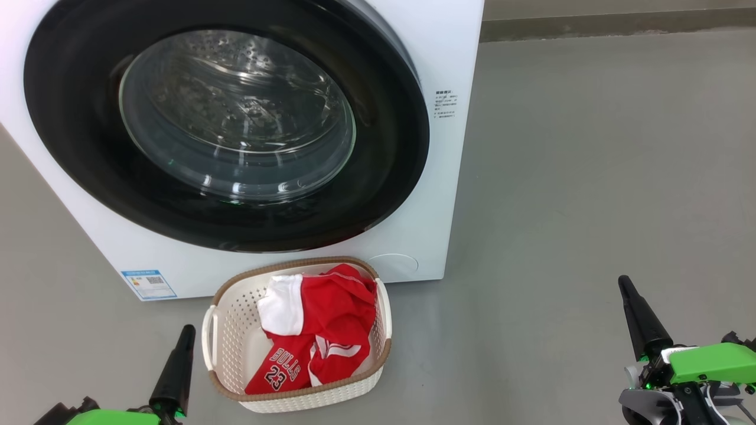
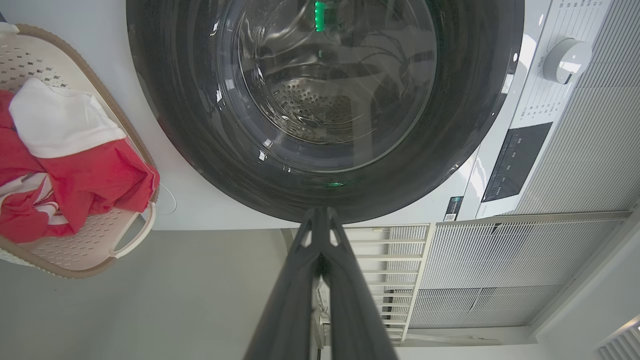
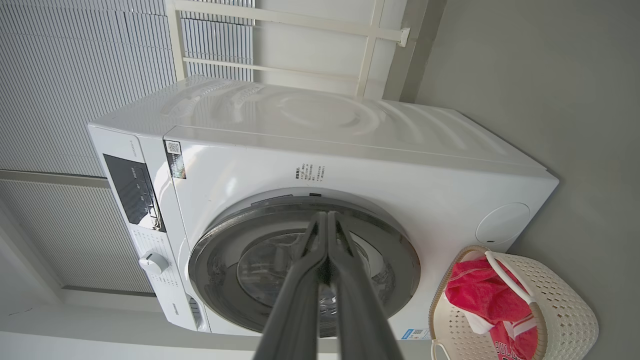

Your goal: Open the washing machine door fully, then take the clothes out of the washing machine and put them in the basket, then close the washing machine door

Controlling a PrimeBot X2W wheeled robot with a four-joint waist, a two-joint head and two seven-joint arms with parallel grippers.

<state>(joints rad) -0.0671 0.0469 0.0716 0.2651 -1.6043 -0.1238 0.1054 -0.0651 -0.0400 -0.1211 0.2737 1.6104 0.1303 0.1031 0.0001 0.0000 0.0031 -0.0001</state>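
Red clothes (image 1: 336, 313) fill the basket (image 1: 227, 321), washing machine door (image 1: 77, 147) looks flush; left fingers (image 1: 176, 372) and right fingers (image 1: 641, 327), pinched shut, empty, should hold clear.

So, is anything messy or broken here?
Nothing stands out. The door looks shut, the clothes lie crumpled in the basket, and nothing looks spilled or broken.

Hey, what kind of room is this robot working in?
Probably a laundry corner, maybe a test setup: a white front-loading washing machine stands on a grey floor, with a basket of red clothes before it.
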